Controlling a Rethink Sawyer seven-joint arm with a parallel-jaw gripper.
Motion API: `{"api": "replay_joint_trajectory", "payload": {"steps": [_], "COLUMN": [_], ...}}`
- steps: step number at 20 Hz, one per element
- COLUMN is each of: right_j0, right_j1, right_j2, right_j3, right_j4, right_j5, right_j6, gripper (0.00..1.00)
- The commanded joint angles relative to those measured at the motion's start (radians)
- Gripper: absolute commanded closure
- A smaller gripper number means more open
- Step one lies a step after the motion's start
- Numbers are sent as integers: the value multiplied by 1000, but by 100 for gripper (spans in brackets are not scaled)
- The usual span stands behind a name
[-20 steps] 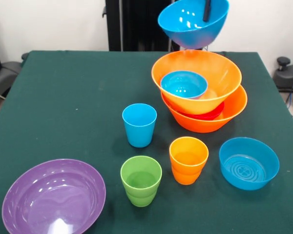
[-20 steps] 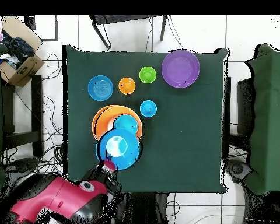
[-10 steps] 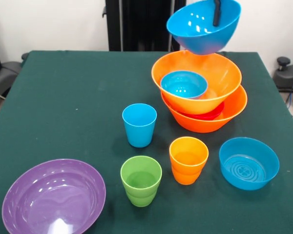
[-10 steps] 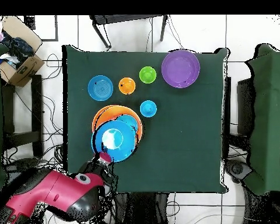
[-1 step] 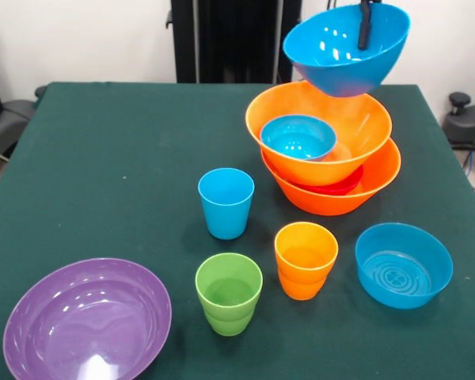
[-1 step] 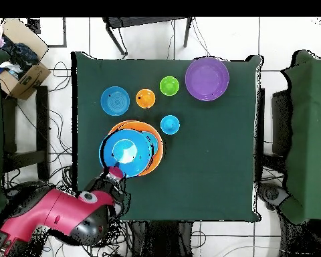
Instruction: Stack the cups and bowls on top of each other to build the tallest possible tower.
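The large blue bowl (image 5: pixel 346 47) hangs tilted above the tower (image 5: pixel 326 150), gripped at its rim by the gripper (image 5: pixel 366 22). Inside the tower's upper orange bowl (image 5: pixel 356 119) sits a small blue bowl (image 5: pixel 298 136). This looks like the placing step: the next move calls for centring, levelling and lowering the carried bowl. The cups (image 5: pixel 226 203) stand apart on the table (image 5: pixel 103 158).

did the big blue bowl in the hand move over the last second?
Yes. In the front view the held big blue bowl has shifted right and slightly down against the stacked orange bowls, which stayed put. It hangs above them, not yet set down.
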Motion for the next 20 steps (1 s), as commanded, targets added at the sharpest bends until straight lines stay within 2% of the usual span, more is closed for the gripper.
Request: {"api": "replay_joint_trajectory", "payload": {"steps": [1,9,14,17,20], "right_j0": [-23,-34,-19,-25,-18], "right_j1": [49,36,79,64,69], "right_j2": [93,122,100,114,118], "right_j3": [-81,-63,-69,-68,-68], "right_j4": [12,54,39,51,53], "right_j5": [54,112,140,154,156], "right_j6": [66,-59,-33,-65,-56], "gripper": [100,100,100,100,100]}}
